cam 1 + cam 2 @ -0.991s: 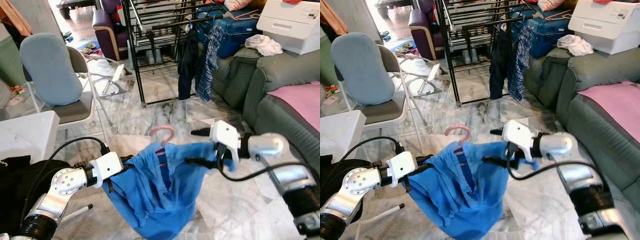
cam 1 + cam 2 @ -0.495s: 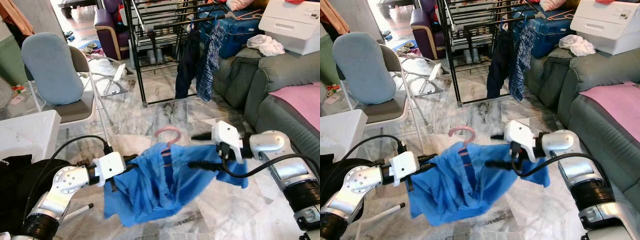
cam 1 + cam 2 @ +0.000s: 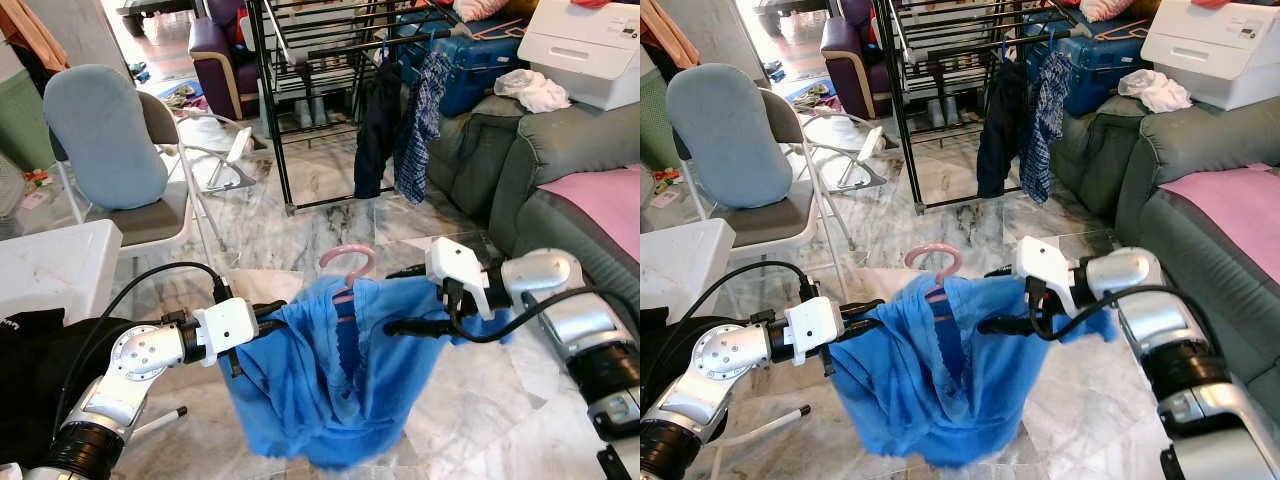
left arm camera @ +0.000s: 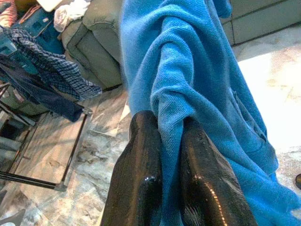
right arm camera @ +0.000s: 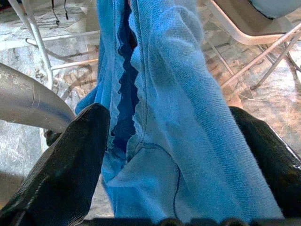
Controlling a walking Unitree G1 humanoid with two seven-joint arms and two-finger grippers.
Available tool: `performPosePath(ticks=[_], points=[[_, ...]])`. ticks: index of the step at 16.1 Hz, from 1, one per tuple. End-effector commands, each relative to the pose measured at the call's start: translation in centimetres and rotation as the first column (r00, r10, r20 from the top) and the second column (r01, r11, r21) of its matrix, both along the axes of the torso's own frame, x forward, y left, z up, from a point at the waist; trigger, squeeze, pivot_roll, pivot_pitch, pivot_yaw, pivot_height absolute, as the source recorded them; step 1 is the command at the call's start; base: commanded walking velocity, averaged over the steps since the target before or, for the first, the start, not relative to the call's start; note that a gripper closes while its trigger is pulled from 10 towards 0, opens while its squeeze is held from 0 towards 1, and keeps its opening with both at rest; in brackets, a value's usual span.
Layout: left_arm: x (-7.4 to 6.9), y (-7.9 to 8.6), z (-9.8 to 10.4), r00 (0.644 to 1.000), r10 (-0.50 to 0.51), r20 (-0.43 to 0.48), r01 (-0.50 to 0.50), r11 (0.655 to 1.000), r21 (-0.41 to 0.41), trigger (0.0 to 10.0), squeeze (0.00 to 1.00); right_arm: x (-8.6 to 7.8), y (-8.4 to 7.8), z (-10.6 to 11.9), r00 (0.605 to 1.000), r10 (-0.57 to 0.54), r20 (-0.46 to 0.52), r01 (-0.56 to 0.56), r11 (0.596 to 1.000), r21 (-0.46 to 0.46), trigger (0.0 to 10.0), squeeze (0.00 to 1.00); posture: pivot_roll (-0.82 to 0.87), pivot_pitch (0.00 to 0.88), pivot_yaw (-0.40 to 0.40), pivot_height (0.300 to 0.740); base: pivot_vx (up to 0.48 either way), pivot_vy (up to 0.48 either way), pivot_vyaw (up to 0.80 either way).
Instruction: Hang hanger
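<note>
Blue garment (image 3: 330, 385) on pink hanger (image 3: 347, 265): left gripper (image 3: 275, 318) pinches it (fingers clamped); right gripper (image 3: 400, 300) spread, fabric between.

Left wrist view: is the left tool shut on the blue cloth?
Yes, the left tool has both black fingers pressed against a bunched fold of the blue cloth between them.

Both arms reach forward and inward at one height. The left gripper (image 4: 162, 141) is clamped tight. The right gripper (image 5: 169, 155) is spread wide.
</note>
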State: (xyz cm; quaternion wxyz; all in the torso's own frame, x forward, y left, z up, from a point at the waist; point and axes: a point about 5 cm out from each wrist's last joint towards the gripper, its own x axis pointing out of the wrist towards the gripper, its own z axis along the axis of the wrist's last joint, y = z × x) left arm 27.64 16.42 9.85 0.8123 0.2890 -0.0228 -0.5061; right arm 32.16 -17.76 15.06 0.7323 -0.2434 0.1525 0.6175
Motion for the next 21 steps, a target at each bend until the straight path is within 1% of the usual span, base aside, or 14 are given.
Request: performPosePath(ticks=[1, 5, 6, 7, 8, 10, 12, 13, 14, 15, 16, 17, 19, 21], points=[[0.0, -0.6, 0.5, 0.998, -0.053, 0.024, 0.053, 0.999, 0.014, 0.0, 0.00, 0.4, 1.0, 0.9, 0.998, 0.056, 0.035, -0.056, 0.998, -0.010, 0.0, 0.00, -0.11, 0.000, 0.071, 0.740, 0.000, 0.000, 0.00], [-0.2, -0.9, 0.0, 0.998, -0.061, 0.013, 0.061, 0.998, 0.032, 0.0, 0.00, 0.5, 1.5, 1.3, 0.996, 0.086, 0.034, -0.086, 0.996, 0.001, 0.0, 0.00, -0.11, 0.000, 0.069, 0.740, 0.000, 0.000, 0.00], [-0.1, -0.9, -0.1, 0.999, -0.048, 0.014, 0.047, 0.998, 0.039, 0.0, 0.00, 0.4, 1.6, 1.3, 0.995, 0.089, 0.035, -0.089, 0.996, 0.008, 8.7, 0.00, -0.11, 0.000, 0.069, 0.740, 0.000, 0.000, 0.00], [0.3, -0.6, -0.1, 1.000, -0.009, 0.027, 0.008, 0.999, 0.053, 0.0, 0.00, 0.6, 2.1, 1.8, 0.998, 0.064, 0.030, -0.066, 0.996, 0.064, 10.0, 0.00, -0.11, 0.000, 0.068, 0.740, 0.000, 0.000, 0.00], [0.5, -0.5, -0.1, 0.999, 0.010, 0.034, -0.012, 0.998, 0.056, 0.0, 0.00, 0.7, 2.3, 2.1, 0.998, 0.051, 0.032, -0.054, 0.994, 0.096, 10.0, 1.00, -0.10, 0.000, 0.065, 0.740, 0.000, 0.000, 0.00], [0.9, -0.1, -0.1, 0.996, 0.069, 0.051, -0.072, 0.996, 0.056, 0.0, 0.00, 0.5, 2.7, 2.8, 0.997, 0.021, 0.071, -0.032, 0.988, 0.152, 10.0, 1.00, -0.10, 0.000, 0.064, 0.740, 0.000, 0.000, 0.00], [1.3, 0.1, -0.1, 0.991, 0.119, 0.064, -0.123, 0.991, 0.056, 0.0, 0.00, 0.3, 2.8, 2.9, 0.994, -0.005, 0.110, -0.012, 0.988, 0.157, 10.0, 1.00, -0.10, 0.000, 0.063, 0.740, 0.000, 0.000, 0.00], [1.5, 0.2, -0.1, 0.988, 0.136, 0.067, -0.140, 0.989, 0.048, 0.0, 0.00, -0.2, 2.8, 2.8, 0.993, -0.013, 0.114, -0.007, 0.986, 0.168, 10.0, 1.00, -0.11, 0.000, 0.066, 0.740, 0.000, 0.000, 0.00], [1.5, 0.2, 0.0, 0.989, 0.132, 0.068, -0.136, 0.990, 0.047, 0.0, 0.00, -0.5, 2.5, 2.5, 0.995, -0.008, 0.102, -0.008, 0.988, 0.155, 10.0, 1.00, -0.11, 0.000, 0.066, 0.740, 0.000, 0.000, 0.00], [1.6, 0.0, 0.0, 0.990, 0.124, 0.074, -0.128, 0.991, 0.051, 0.0, 0.00, -0.9, 1.8, 2.0, 0.997, -0.001, 0.083, -0.008, 0.994, 0.113, 10.0, 0.99, -0.11, 0.000, 0.066, 0.740, 0.000, 0.000, 0.00], [1.6, -0.1, 0.1, 0.991, 0.114, 0.075, -0.118, 0.992, 0.052, 0.0, 0.00, -1.0, 1.3, 1.8, 0.997, 0.010, 0.071, -0.016, 0.996, 0.084, 10.0, 0.87, -0.11, 0.000, 0.066, 0.740, 0.000, 0.000, 0.00], [1.6, -0.1, 0.1, 0.991, 0.106, 0.078, -0.110, 0.992, 0.054, 0.0, 0.00, -1.0, 0.8, 1.8, 0.998, 0.007, 0.065, -0.011, 0.998, 0.065, 10.0, 0.00, -0.12, 0.000, 0.075, 0.740, 0.000, 0.000, 0.00], [1.7, -0.4, 0.4, 0.992, 0.085, 0.089, -0.089, 0.995, 0.046, 0.0, 0.00, -0.4, -0.2, 2.0, 0.997, -0.012, 0.071, 0.010, 1.000, 0.022, 10.0, 0.00, -0.12, 0.000, 0.074, 0.740, 0.000, 0.000, 0.00], [1.1, -0.7, 0.5, 0.996, 0.034, 0.088, -0.039, 0.998, 0.046, 0.0, 0.00, 0.5, -1.0, 2.6, 0.996, -0.019, 0.092, 0.022, 0.999, -0.024, 10.0, 0.00, -0.11, 0.000, 0.073, 0.740, 0.000, 0.000, 0.00]])
